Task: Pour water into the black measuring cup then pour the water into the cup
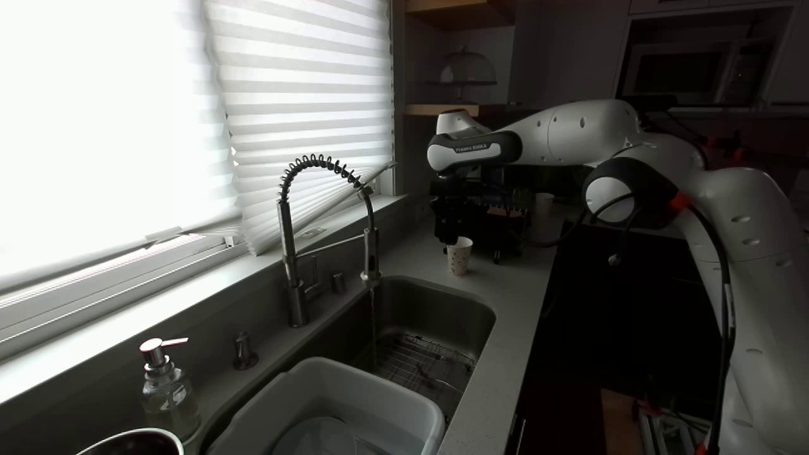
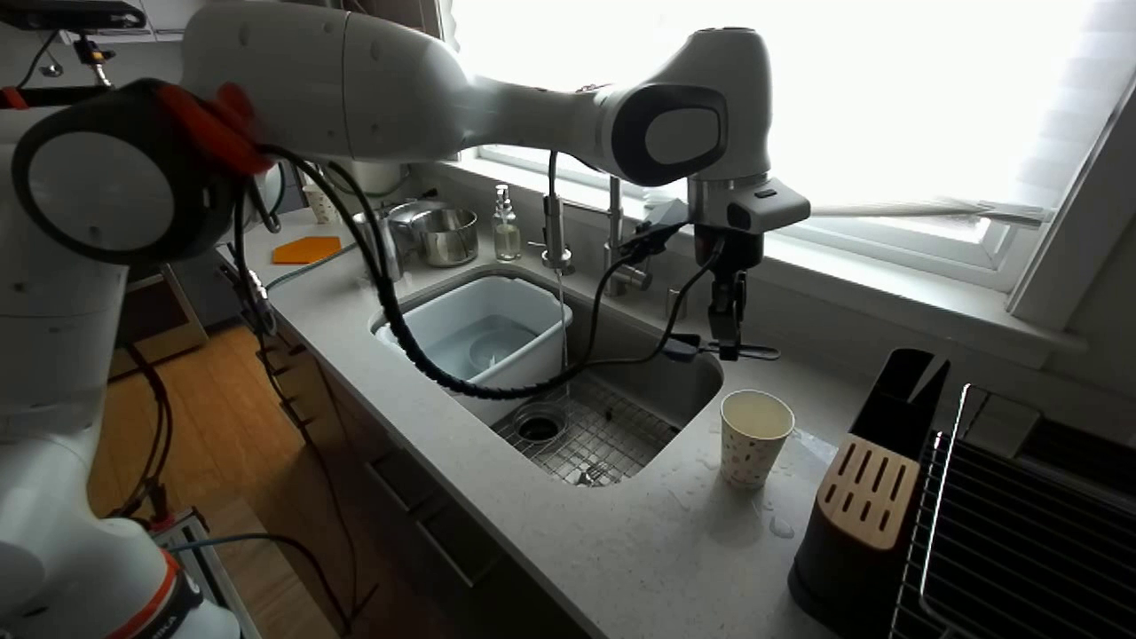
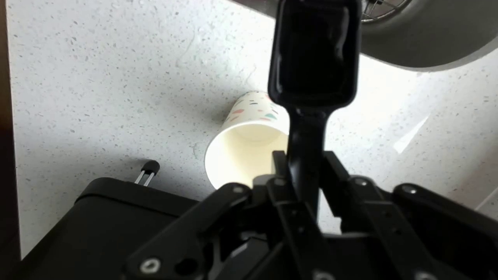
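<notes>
The gripper (image 3: 305, 165) pinches the black measuring cup (image 3: 314, 58) by its handle, bowl jutting ahead of the jaws: good spot! Looks light, stiff, maybe slick. Below the jaws stands the cup (image 2: 753, 451), likely flimsy paper, easily tipped!

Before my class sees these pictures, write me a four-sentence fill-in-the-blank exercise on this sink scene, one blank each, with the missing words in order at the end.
1. The gripper holds the black measuring cup by its ____.
2. The patterned cup stands upright on the wet, speckled ____.
3. A thin stream of ____ falls from the tap.
4. The pale tub sits inside the ____.
Missing words: handle; counter; water; sink.
</notes>
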You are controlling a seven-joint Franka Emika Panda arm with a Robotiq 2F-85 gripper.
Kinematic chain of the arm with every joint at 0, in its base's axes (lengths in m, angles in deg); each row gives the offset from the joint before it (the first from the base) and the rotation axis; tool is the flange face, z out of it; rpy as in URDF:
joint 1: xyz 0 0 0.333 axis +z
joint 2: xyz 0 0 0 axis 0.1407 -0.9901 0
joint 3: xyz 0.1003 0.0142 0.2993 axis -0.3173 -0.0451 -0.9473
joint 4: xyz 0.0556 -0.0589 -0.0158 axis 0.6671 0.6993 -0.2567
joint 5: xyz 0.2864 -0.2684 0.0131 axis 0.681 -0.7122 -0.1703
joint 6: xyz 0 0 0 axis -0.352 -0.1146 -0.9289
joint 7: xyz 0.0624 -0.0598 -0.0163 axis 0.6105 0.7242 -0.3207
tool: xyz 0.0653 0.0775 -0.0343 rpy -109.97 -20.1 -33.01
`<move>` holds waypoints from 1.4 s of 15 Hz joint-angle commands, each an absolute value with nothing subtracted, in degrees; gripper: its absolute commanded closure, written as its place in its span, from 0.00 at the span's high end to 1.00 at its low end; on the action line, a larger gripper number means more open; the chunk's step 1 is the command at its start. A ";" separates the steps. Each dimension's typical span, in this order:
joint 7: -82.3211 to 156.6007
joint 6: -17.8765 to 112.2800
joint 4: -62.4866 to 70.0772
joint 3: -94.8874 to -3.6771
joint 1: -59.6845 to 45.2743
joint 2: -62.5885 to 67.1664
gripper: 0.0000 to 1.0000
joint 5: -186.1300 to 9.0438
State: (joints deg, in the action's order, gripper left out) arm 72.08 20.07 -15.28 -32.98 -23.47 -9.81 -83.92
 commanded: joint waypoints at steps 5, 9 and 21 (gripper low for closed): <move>73.70 23.47 -18.49 -28.80 -24.95 -11.32 0.06 -85.39; 72.68 24.10 -21.30 -27.69 -26.87 -13.09 0.06 -83.60; 72.22 26.41 -29.38 -28.67 -28.94 -19.35 0.06 -83.40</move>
State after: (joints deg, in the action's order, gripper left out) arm 72.78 26.15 -26.54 -28.44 -28.02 -17.52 -83.86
